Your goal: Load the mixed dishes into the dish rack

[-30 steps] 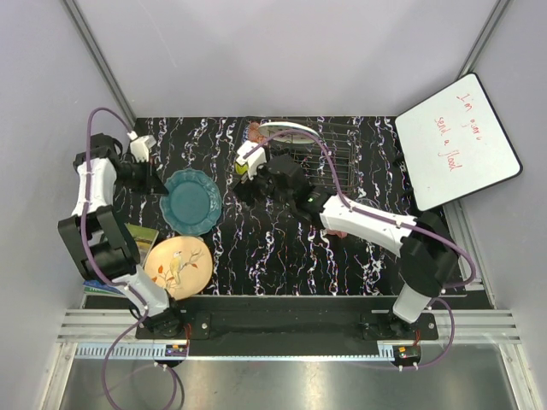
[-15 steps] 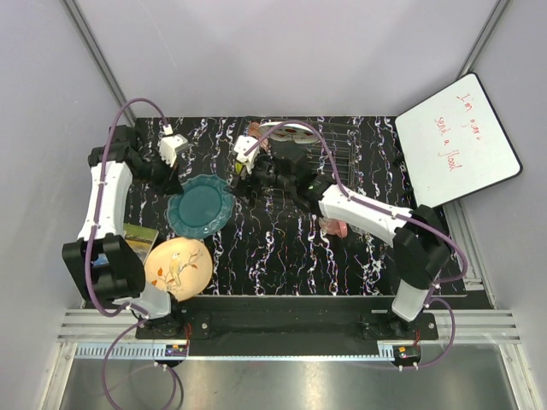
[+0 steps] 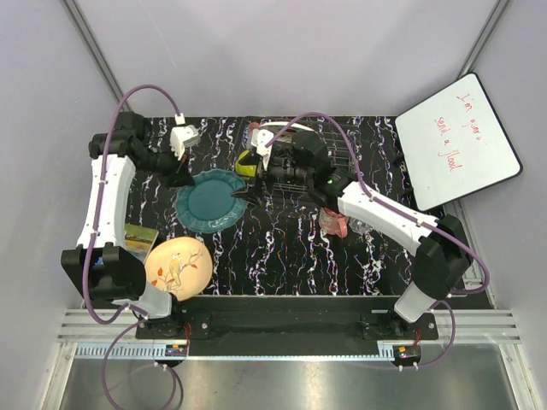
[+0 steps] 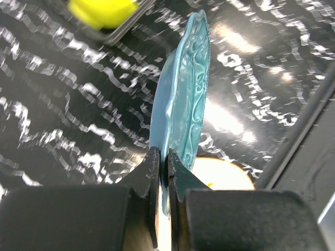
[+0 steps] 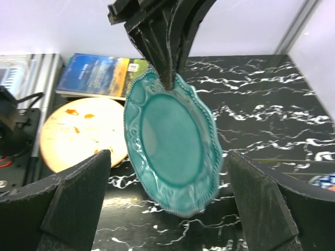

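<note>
Moved since a sec ago: L arm (image 3: 107,192) has swung up and to the right, and the teal plate (image 4: 183,99) has come off the table (image 3: 282,248) w/ it; L gripper (image 4: 163,157) is clenched on the plate's rim, one finger on each face, plate on edge and running straight out past the fingertips; R gripper (image 5: 168,157) is spread wide, nothing in it; in R wrist view I see the plate hanging ahead of the R jaws, centred on the gap betw. them, touching neither finger, tilted; peach floral plate (image 5: 84,136) lies flat beyond one R finger, blue-green book (image 5: 99,76) further out behind it; lime-yellow bowl (image 4: 103,11), blurred, sits well past the L fingertips, to one side of the plate; dish rack (image 3: 338,145) is behind the R jaws in top view; pink mug (image 3: 335,224) is nearer the front, beside R forearm
</note>
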Motion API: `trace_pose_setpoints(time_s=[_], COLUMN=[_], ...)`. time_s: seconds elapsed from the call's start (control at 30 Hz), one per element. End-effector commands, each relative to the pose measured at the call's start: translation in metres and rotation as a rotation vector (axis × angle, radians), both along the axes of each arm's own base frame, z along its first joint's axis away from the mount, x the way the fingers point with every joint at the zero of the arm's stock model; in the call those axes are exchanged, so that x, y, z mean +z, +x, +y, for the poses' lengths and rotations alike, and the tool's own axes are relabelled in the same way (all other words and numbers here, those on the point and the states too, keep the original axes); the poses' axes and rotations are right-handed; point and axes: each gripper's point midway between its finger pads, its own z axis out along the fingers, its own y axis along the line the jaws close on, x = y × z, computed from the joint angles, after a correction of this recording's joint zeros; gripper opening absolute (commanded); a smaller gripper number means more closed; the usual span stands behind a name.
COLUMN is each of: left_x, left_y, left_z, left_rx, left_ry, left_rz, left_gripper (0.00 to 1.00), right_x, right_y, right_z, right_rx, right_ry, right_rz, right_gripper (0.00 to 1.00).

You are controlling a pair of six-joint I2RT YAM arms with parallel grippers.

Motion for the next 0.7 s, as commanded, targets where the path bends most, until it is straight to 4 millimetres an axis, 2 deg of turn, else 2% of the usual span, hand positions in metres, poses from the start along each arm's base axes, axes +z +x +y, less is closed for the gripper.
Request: trace_pose_setpoints(time_s=[0.0, 0.17, 0.43, 0.53, 0.67], left_x=[0.061, 0.08, 0.088, 0.087, 0.081], left_y=[-0.011, -0.011, -0.019, -0.02, -0.022], left_z=[-0.043, -0.052, -0.06, -0.059, -0.06], left_rx=[-0.118, -0.137, -0.161, -0.16, -0.162], left_ry=[-0.149, -0.17, -0.204, -0.199, -0.202], left_rz=[-0.114, -0.142, -0.133, -0.127, -0.106], left_gripper=[0.0, 0.0, 0.0, 0.0, 0.0], right_x=[-0.003, -0.012, -0.039, -0.045, -0.041], right_y=[-0.007, 0.0, 0.01, 0.021, 0.046], right_z=[0.005, 0.006, 0.005, 0.002, -0.009], right_rx=[0.045, 0.02, -0.012, -0.06, -0.178], right_ry=[0.022, 0.008, -0.032, -0.05, -0.058], right_rz=[0.05, 0.061, 0.101, 0.065, -0.009], right_gripper=[1.0, 1.0, 0.96, 0.96, 0.96])
